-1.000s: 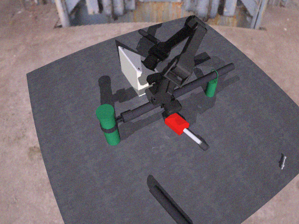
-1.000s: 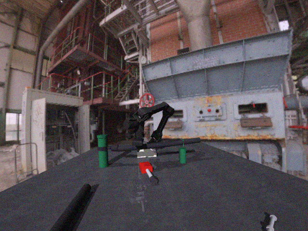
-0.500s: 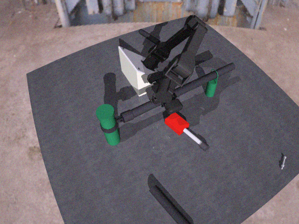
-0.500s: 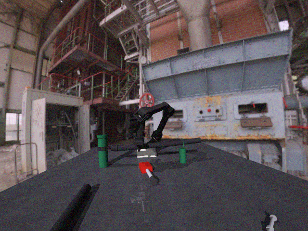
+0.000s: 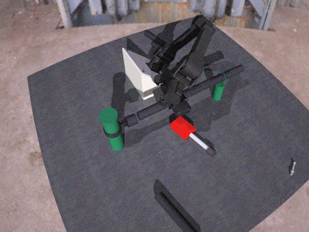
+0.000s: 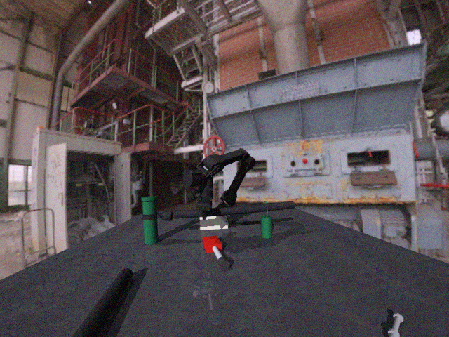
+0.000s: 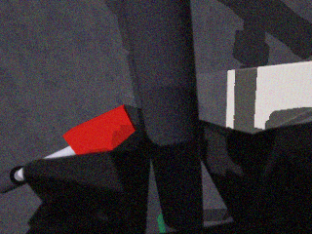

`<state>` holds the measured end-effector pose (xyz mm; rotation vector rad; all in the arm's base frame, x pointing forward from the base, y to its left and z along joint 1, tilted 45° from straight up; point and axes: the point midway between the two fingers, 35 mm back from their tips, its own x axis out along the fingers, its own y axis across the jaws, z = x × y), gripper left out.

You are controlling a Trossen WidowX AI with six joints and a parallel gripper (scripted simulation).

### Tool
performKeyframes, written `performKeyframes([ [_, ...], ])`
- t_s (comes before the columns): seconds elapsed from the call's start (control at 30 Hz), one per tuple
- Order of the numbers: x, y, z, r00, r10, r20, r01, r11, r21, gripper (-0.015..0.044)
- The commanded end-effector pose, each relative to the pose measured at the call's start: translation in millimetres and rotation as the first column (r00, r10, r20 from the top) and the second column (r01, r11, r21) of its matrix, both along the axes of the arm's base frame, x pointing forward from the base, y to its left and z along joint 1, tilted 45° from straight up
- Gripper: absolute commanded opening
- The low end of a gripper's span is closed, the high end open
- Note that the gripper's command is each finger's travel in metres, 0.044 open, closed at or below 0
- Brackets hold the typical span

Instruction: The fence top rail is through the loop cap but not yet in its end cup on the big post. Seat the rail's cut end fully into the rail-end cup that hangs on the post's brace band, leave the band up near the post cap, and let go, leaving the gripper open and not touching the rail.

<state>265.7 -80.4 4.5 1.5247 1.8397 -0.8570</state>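
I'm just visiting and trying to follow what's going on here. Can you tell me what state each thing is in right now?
Pincer: shut on the rail.
Rail: held level, through the loop cap, cut end short of the cup.
Rail-end cup: empty, a gap before the rail.
Brace band: around the big post, partway down.
Red-handled tool: lying flat.

Pincer (image 7: 161, 195) clamps dark rail (image 7: 163, 73) beside red block (image 7: 97, 134).

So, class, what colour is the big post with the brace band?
Green post, dark band; top view shows it best.
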Motion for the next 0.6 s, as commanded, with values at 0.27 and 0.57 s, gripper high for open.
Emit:
performKeyframes([
  [0.27, 0, -9, -9, 1.0, -0.002, -0.002, 0.002, 1.0, 0.0, 0.0],
  [0.57, 0, -11, -12, 1.0, 0.0, -0.002, 0.0, 1.0, 0.0, 0.0],
])
